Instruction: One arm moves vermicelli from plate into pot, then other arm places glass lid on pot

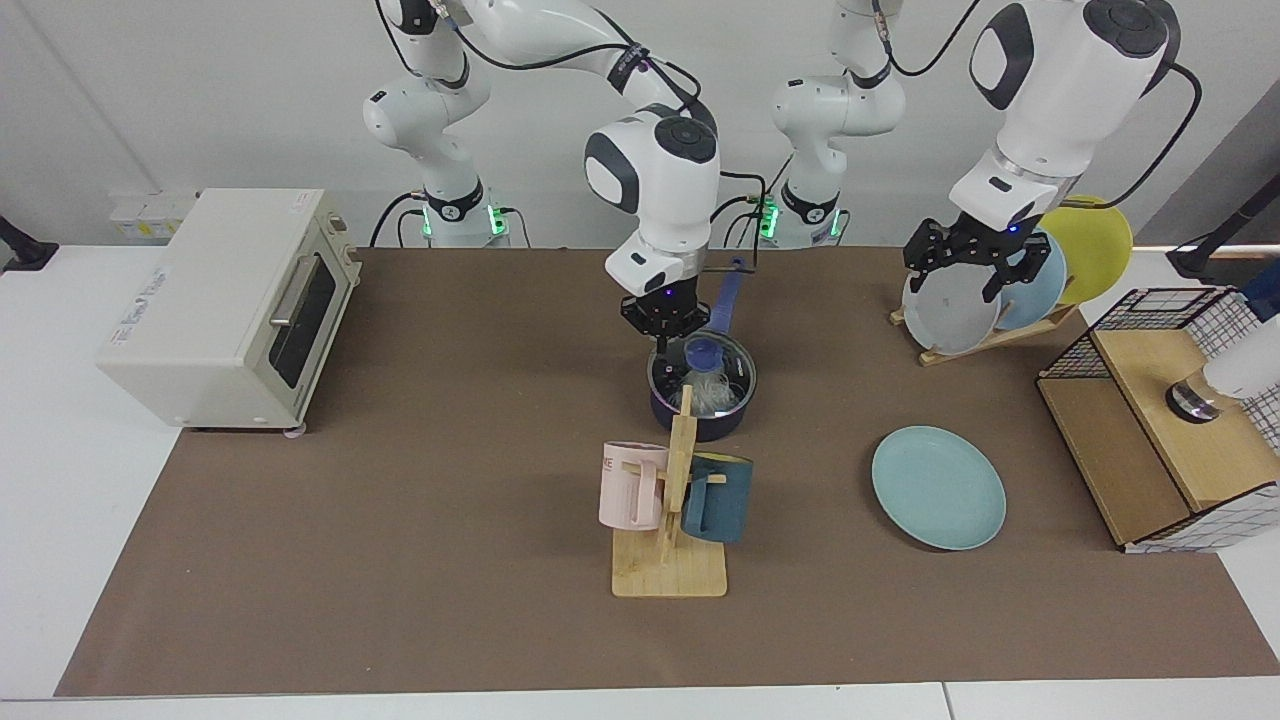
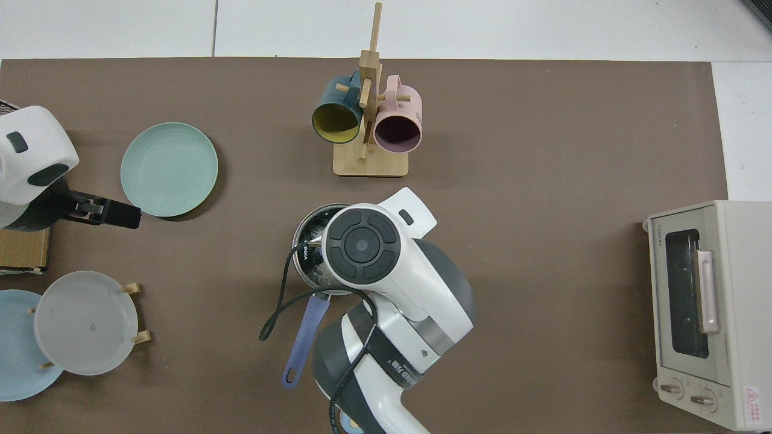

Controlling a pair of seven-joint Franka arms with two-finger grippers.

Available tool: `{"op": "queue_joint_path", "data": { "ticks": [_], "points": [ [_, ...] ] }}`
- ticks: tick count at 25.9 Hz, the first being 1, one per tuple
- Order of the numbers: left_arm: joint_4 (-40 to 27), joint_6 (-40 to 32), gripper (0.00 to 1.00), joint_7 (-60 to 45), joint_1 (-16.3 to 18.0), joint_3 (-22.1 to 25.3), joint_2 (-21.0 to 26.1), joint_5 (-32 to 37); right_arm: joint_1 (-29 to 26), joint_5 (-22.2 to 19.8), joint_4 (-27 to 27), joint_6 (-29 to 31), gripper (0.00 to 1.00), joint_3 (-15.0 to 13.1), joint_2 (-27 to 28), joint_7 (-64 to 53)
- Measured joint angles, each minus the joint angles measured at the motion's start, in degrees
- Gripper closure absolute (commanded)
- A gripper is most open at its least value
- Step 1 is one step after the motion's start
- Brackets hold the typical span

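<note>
Brown-covered tabletop (image 1: 400,600). Nearest: wooden mug stand (image 1: 670,560); teal plate (image 1: 938,487), bare. Behind the stand: navy pot (image 1: 700,385), vermicelli (image 1: 712,392) inside, glass lid (image 1: 702,362) seated on it. Right tool (image 1: 662,318) just above the lid's knob, shut. Farthest: left tool (image 1: 965,262) waiting spread before the plate rack (image 1: 985,335).

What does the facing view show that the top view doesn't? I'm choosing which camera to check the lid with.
Only the facing view shows the right hand shut above the glass lid's blue knob and vermicelli under the glass. Both views show the pot's handle. Both show the bare plate and the toaster oven.
</note>
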Motion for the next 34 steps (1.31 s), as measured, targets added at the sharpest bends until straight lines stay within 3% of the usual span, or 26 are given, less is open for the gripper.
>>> {"op": "queue_joint_path", "data": {
  "ticks": [13,27,28,29,31,32,34],
  "points": [
    [0.0,-0.1,0.0,0.0,0.0,-0.4,0.0,0.0,-15.9,-0.2,0.3,-8.9,0.98,-0.5,-9.9,-14.8],
    [0.0,0.1,0.0,0.1,0.0,-0.7,0.0,0.0,-35.5,-0.4,-0.1,-11.9,0.9,-0.7,-13.4,-34.2],
    [0.0,0.1,0.0,0.2,0.0,-0.7,0.0,0.0,-36.3,-0.4,-0.1,-12.0,0.84,-0.7,-13.5,-35.4],
    [0.1,0.1,0.0,0.2,0.0,-0.7,-0.1,0.0,-37.0,-0.4,-0.1,-12.1,0.64,-0.7,-13.6,-36.4],
    [0.1,0.1,0.0,0.2,0.0,-0.7,-0.1,0.0,-38.0,-0.4,-0.1,-13.3,0.07,-0.7,-14.1,-38.2],
    [0.1,0.1,0.0,0.2,0.0,-0.7,-0.1,0.0,-38.2,-0.4,-0.1,-14.3,0.01,-0.6,-14.4,-38.6],
    [0.1,0.1,0.0,0.2,0.0,-0.7,-0.1,0.0,-38.2,-0.4,-0.2,-16.1,0.01,-0.5,-15.0,-38.6]
  ]
}}
